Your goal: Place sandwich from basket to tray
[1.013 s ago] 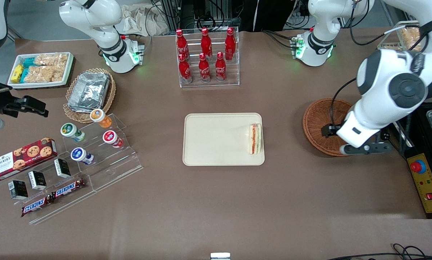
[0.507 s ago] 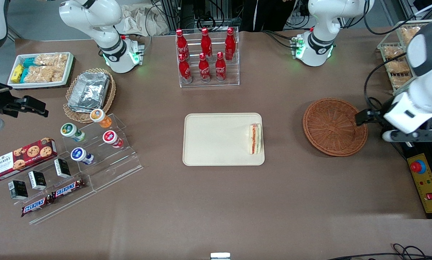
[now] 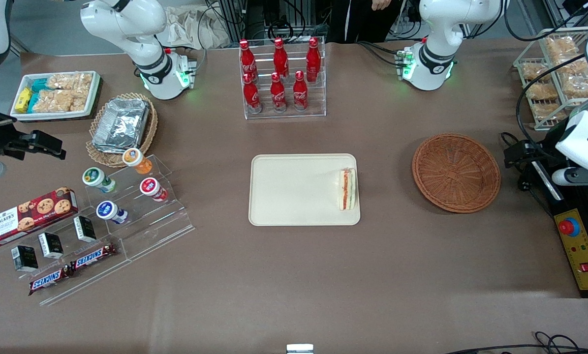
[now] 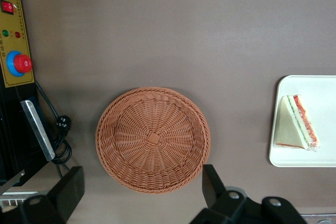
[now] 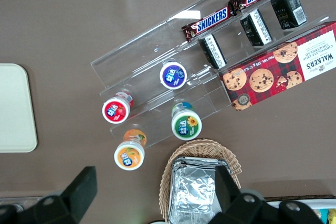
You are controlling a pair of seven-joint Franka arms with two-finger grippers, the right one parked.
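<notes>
The sandwich [image 3: 347,189] lies on the cream tray [image 3: 294,189], at the tray's end nearest the basket, with its red and green filling showing. Beside the tray, toward the working arm's end, the brown wicker basket [image 3: 456,172] holds nothing. My left gripper [image 3: 579,177] hangs high at that end of the table, past the basket and over the control box. From the left wrist I look down on the basket [image 4: 153,139], the tray [image 4: 320,88] and the sandwich [image 4: 296,121]. The gripper [image 4: 140,179] is open, its fingers [image 4: 212,184] wide apart and empty.
A black control box with a red stop button [image 3: 576,246] [image 4: 16,51] and cables [image 4: 60,129] lie under the arm. A wire rack of snack packets [image 3: 554,83] stands nearby. A cola bottle rack [image 3: 281,78] and an acrylic stand of cups [image 3: 121,191] are also on the table.
My left arm has swung from over the basket toward its own end of the table, leaving the basket fully in view. The sandwich has stayed put on the tray.
</notes>
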